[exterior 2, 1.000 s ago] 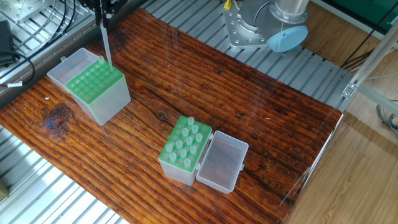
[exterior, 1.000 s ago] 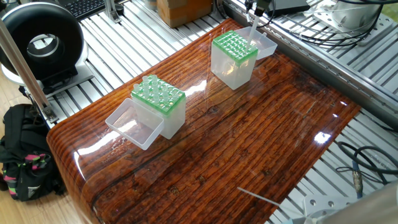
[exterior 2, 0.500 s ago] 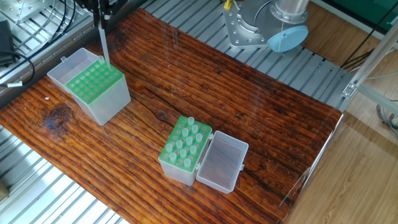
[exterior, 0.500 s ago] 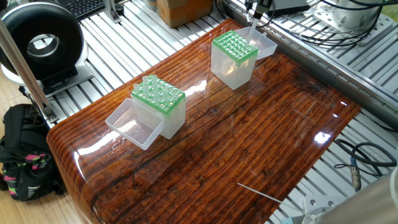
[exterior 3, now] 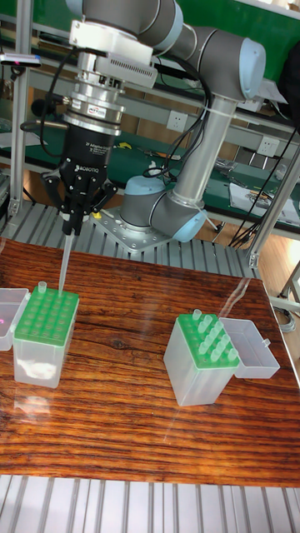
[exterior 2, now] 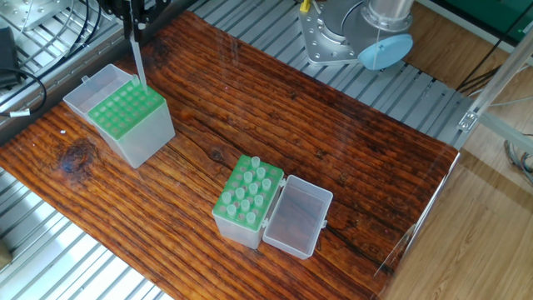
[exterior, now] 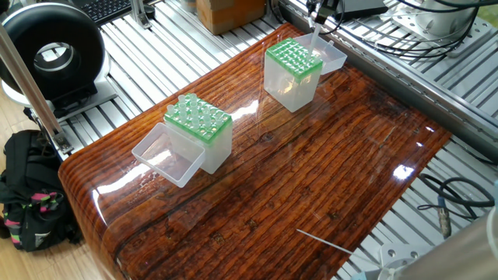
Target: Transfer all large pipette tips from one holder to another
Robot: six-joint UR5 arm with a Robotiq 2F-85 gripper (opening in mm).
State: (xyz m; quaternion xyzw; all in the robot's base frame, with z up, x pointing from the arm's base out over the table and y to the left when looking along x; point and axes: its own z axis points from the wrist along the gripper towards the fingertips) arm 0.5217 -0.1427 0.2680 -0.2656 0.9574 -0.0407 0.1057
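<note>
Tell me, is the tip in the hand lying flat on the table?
No. The hand holds the tip upright, its point over the green rack.

The arm (exterior 3: pixel 200 108) is reaching down from twelve o'clock, wrist vertical, with the gripper (exterior 3: pixel 69 223) pointing straight down, fingers pinching closed.

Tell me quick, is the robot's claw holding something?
Gripper: closed on one large pipette tip, held upright over the green-topped holder with a tip already in its corner.
</note>
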